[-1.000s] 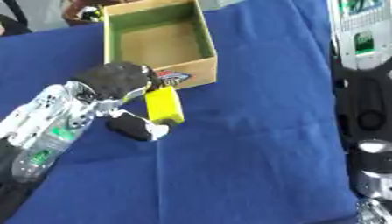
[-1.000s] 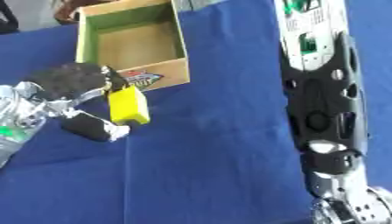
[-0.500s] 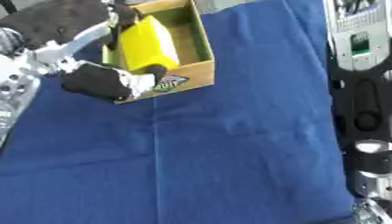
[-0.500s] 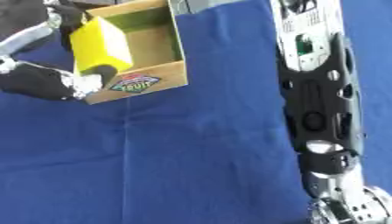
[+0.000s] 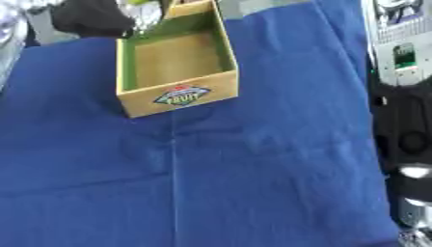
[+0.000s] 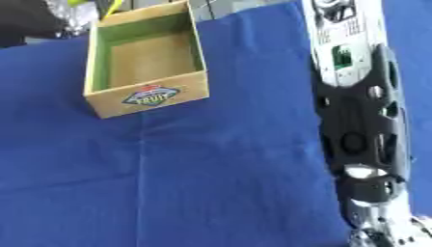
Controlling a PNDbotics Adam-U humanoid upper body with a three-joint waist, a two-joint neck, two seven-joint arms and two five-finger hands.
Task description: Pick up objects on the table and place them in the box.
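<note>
both head eyes look steeply down, sharing the box (image 5: 175,72) and blue cloth (image 5: 253,169).

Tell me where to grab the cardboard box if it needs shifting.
Pinch the box by the top rim of its right side wall, coming from above, thumb inside. It stands upright with an open top and thin walls, so the rim is exposed. Only bare blue cloth lies on that side.

The table is covered by a blue cloth (image 5: 253,169), in which a straight crease and some soft wrinkles are seen. A strip of grey surface (image 5: 270,6) is shown beyond the cloth's far edge
</note>
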